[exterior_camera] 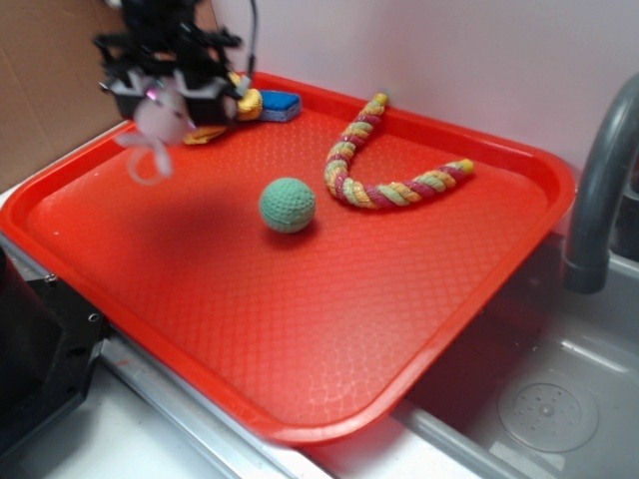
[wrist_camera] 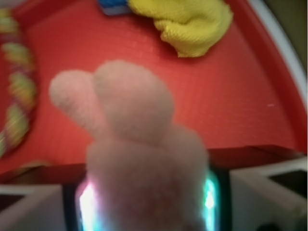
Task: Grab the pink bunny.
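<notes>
The pink bunny (exterior_camera: 160,118) hangs above the far left corner of the red tray (exterior_camera: 300,329), clear of its floor, with its whitish loop cord dangling below. My gripper (exterior_camera: 165,100) is shut on it. In the wrist view the pink bunny (wrist_camera: 139,154) fills the middle, pale and blurred, its two short ears pointing up. It is squeezed between the glowing pads (wrist_camera: 89,202) of my gripper (wrist_camera: 147,199).
A green crocheted ball (exterior_camera: 288,205) lies mid-tray. A striped rope toy (exterior_camera: 374,165) curves behind it. A yellow cloth (wrist_camera: 187,24) and a blue item (exterior_camera: 280,103) lie in the far left corner. A grey faucet (exterior_camera: 599,180) and a sink (exterior_camera: 549,409) are at right.
</notes>
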Tool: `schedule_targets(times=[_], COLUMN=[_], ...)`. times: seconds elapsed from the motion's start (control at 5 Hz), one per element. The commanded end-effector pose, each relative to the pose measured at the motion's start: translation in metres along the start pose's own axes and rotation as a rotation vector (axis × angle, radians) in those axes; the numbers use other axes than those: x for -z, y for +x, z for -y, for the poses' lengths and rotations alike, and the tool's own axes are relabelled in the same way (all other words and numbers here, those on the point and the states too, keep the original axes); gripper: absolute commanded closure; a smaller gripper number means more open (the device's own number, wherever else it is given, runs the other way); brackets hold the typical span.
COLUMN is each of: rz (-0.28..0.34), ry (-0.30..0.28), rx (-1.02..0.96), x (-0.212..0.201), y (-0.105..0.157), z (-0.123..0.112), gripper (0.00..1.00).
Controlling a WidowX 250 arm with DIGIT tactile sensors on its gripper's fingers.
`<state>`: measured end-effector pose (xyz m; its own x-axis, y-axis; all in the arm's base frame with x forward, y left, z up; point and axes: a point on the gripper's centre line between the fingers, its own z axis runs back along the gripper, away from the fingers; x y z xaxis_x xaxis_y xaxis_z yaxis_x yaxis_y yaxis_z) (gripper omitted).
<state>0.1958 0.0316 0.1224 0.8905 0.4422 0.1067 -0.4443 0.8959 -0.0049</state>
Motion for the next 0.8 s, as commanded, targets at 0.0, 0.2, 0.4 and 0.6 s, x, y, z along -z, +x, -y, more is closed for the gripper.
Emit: schedule_targets(times=[0.0, 0.2, 0.4, 0.6], rz=[0.005, -0.008, -0.04, -0.027], ry=[0.091, 0.063, 0.088, 0.085], rx=[0.204, 0.213, 0.172, 0.198], x=[-0.084, -0.1, -0.09, -0.085], y=[-0.033, -0.051, -0.046, -0.042], z=[0.016, 0.014, 0.004, 0.001], gripper=[1.0, 1.0, 1.0, 1.0])
